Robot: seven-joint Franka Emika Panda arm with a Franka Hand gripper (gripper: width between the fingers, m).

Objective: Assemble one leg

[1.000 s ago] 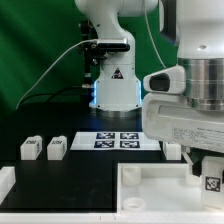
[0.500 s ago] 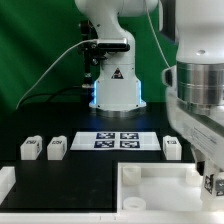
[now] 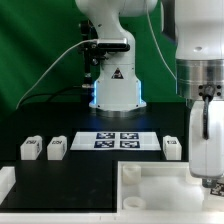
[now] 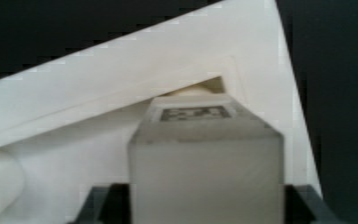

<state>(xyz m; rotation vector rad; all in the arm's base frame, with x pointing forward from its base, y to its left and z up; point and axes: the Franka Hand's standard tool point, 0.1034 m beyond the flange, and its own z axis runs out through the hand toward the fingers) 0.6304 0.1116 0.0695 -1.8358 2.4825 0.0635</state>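
Observation:
My gripper [image 3: 209, 180] hangs upright over the right end of the large white tray [image 3: 150, 190]. In the wrist view the gripper [image 4: 202, 205] is shut on a leg [image 4: 202, 150], a white block with a black-and-white tag on its far end. The leg points at an inner corner of the tray [image 4: 87, 95]. The dark fingers [image 4: 98, 205] show on either side of the leg. In the exterior view the held leg's lower end shows below the hand. Three more legs stand on the black table: two at the exterior view's left [image 3: 30, 148] [image 3: 56, 147] and one at its right [image 3: 172, 147].
The marker board [image 3: 120, 139] lies on the table behind the tray, between the loose legs. The robot base [image 3: 113, 85] stands behind it with cables to the exterior view's left. A white part's edge [image 3: 5, 182] shows at the front left.
The hand has turned from tilted to upright over the tray's right end, with the leg still in it. The leg at the right, hidden before, now shows.

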